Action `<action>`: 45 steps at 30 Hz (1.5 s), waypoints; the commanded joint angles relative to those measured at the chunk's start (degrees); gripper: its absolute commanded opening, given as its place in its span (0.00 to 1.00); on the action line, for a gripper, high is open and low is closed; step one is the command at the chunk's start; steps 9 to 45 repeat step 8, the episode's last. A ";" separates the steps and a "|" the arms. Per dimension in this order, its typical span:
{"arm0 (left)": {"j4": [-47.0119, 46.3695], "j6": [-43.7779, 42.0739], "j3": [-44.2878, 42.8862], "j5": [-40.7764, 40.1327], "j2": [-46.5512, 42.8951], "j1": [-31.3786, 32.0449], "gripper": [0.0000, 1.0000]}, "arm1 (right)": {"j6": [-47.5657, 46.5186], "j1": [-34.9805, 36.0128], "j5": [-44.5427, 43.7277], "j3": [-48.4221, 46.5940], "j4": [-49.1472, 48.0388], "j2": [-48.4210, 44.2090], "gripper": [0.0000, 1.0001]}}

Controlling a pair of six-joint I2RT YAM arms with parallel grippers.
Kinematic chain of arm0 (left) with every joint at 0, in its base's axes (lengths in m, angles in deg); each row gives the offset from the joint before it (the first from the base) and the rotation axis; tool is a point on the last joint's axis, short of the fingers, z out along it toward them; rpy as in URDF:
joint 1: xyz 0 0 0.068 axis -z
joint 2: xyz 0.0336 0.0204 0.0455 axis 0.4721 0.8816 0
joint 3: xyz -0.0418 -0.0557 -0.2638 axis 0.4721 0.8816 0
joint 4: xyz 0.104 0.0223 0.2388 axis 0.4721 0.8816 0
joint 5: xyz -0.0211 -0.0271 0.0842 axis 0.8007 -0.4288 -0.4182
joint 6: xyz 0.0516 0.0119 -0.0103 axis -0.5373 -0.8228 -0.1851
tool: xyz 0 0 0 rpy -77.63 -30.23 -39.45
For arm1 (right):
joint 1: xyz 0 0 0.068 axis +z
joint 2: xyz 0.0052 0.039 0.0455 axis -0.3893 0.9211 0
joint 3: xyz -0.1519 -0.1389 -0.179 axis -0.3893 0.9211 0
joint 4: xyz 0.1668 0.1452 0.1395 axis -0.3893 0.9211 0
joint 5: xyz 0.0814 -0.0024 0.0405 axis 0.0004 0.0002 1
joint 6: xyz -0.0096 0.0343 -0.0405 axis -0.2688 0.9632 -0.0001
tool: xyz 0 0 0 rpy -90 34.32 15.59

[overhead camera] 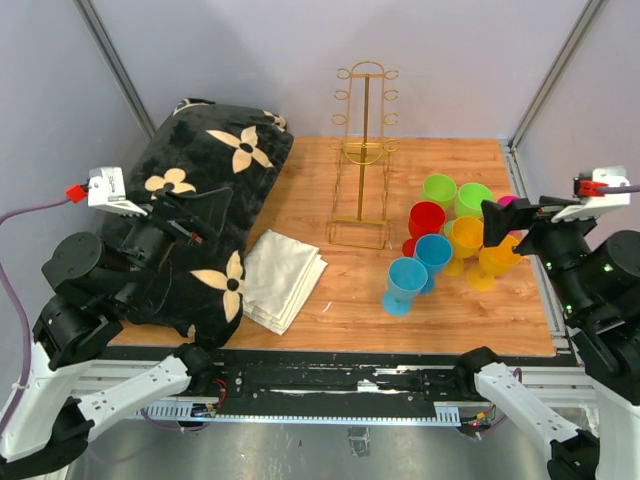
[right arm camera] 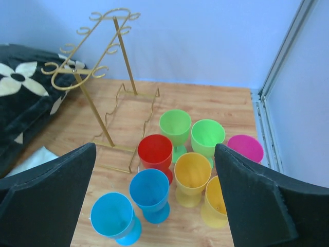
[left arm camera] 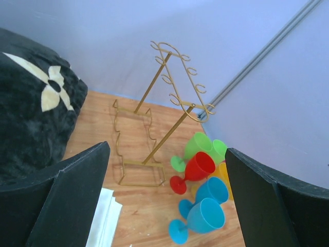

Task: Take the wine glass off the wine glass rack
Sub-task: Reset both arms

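The wine glass rack (overhead camera: pixel 366 150) stands upright toward the back of the wooden tabletop (overhead camera: pixel 330 310), and every one of its ring loops is bare: no glass hangs from it in any view. The wine glasses (overhead camera: pixel 433 250) are all down on the tabletop just to the right of the rack's base, eight of them in a tight cluster of green, red, blue, yellow and pink, each upright on its foot with the rim up. Which one came off the rack cannot be told from here, but judged by how things lie, the removal looks done and nothing seems left except perhaps drawing the arms clear. The right arm (overhead camera: pixel 590 270) reaches in from the right edge, its wrist held about level so that its camera looks over the cluster. The right fingers (right arm camera: pixel 257 200) are spread wide above the near right side of the glasses, with nothing between them and touching none. The left arm (overhead camera: pixel 100 280) is folded back on its own side above the black flowered cushion (overhead camera: pixel 215 150), next to a folded white cloth (overhead camera: pixel 285 275). The left fingers (left arm camera: pixel 67 200) are also spread wide and empty, pointing across toward the rack and well apart from it.
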 commanded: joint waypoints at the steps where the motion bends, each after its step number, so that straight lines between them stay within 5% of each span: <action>1: 2.51 -0.30 -0.11 0.45 1.79 -0.32 1.00 | -0.13 -0.60 -1.64 -3.74 4.25 2.04 0.98; 8: 2.47 -0.07 0.62 2.30 3.96 -0.32 1.00 | 3.53 -0.60 -9.09 -3.58 7.16 3.74 0.99; 45: 2.47 -0.07 0.62 2.30 3.96 -0.32 1.00 | 3.53 -0.60 -9.09 -3.58 7.16 3.74 0.99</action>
